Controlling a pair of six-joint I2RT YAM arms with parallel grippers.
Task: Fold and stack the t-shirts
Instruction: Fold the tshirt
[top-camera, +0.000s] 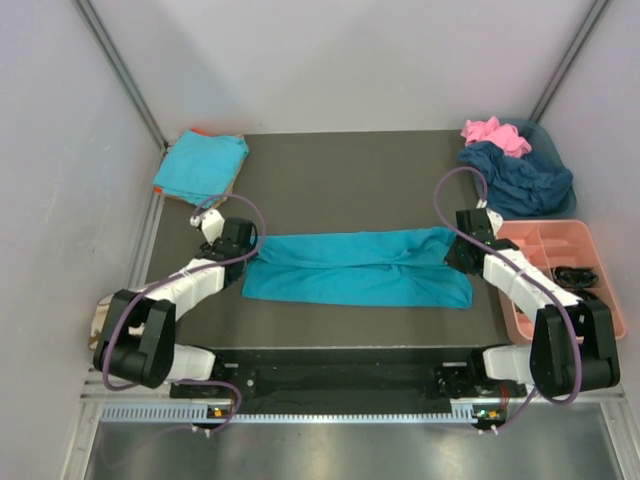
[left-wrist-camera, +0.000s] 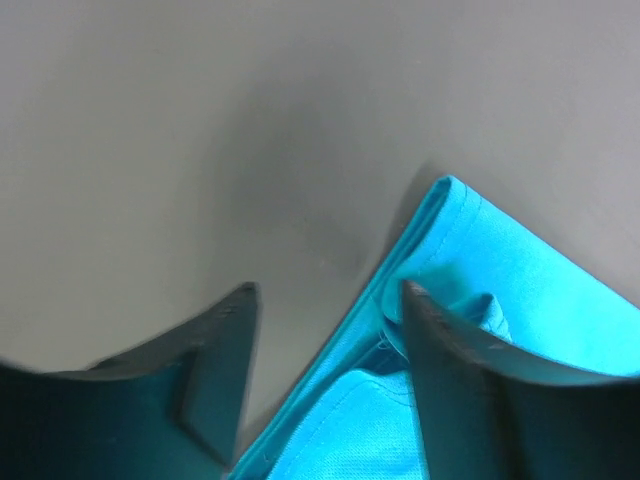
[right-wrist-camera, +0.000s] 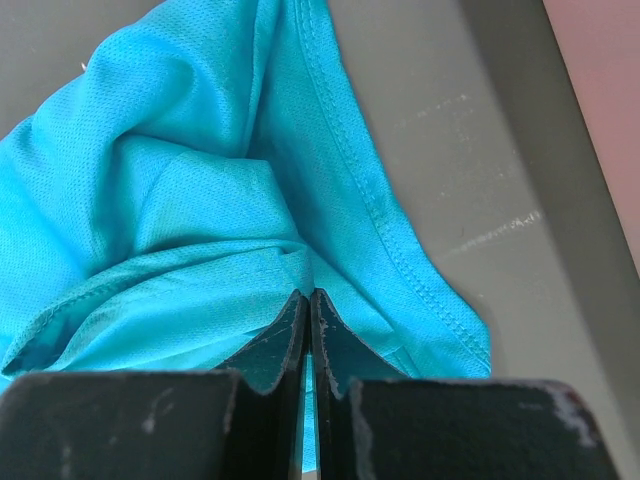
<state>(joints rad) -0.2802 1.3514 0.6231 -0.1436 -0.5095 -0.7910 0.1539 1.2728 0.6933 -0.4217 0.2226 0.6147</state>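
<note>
- The teal t-shirt (top-camera: 355, 268) lies mid-tabletop (top-camera: 350, 190) as a long folded band, stretched between the two arms.
- Biggest worry imo: the right fingers (right-wrist-camera: 285, 345) are pressed together on a small pucker of cloth at the band's right end. That pinch looks thin, so a tug could let it slip out.
- The left fingers (left-wrist-camera: 215, 370) are spread apart and hold nothing. One sits over the shirt's left corner, the other over bare tabletop. Closing like that, they might catch only the top layer or miss the edge.
- If just one end lifts, the fold probably skews or falls open.
- Pose: both arms reach forward and low, wrists tipped down at the far corners of the band.
- Further out: a folded teal stack (top-camera: 200, 165) far left, loose navy and pink shirts (top-camera: 515, 170) far right, and a pink tray (top-camera: 545, 240) beside the right arm.
</note>
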